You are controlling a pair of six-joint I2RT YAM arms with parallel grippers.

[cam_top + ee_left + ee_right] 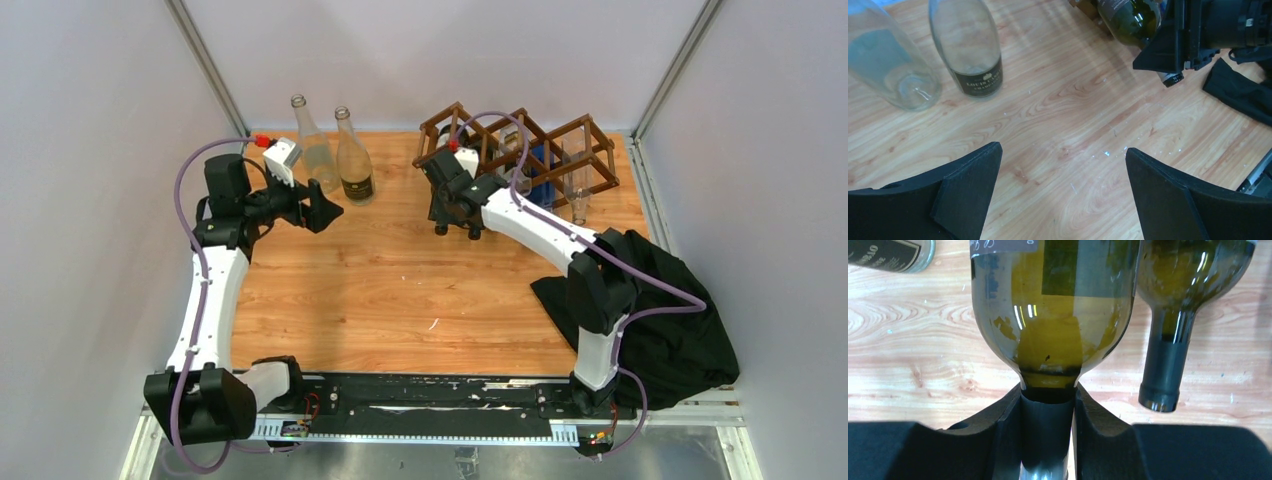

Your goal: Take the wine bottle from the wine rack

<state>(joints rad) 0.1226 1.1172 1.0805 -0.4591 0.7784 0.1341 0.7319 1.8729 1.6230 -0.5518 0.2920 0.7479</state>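
The dark brown wine rack (520,150) stands at the back right of the table. A green wine bottle (1053,315) points neck-first out of its left end. My right gripper (1048,407) is shut on that bottle's dark neck, one finger pressed on each side just below the shoulder. In the top view the right gripper (455,212) sits in front of the rack's left cell and hides most of the bottle. My left gripper (1063,150) hovers open over bare wood, with nothing between its fingers, and its place is beside two standing bottles (322,212).
A second green bottle (1173,315) lies right beside the held one, its neck free. Two clear bottles (313,150) (353,160) stand at the back left. A clear bottle (577,185) sits in the rack's right end. A black cloth (650,320) lies heaped at the right.
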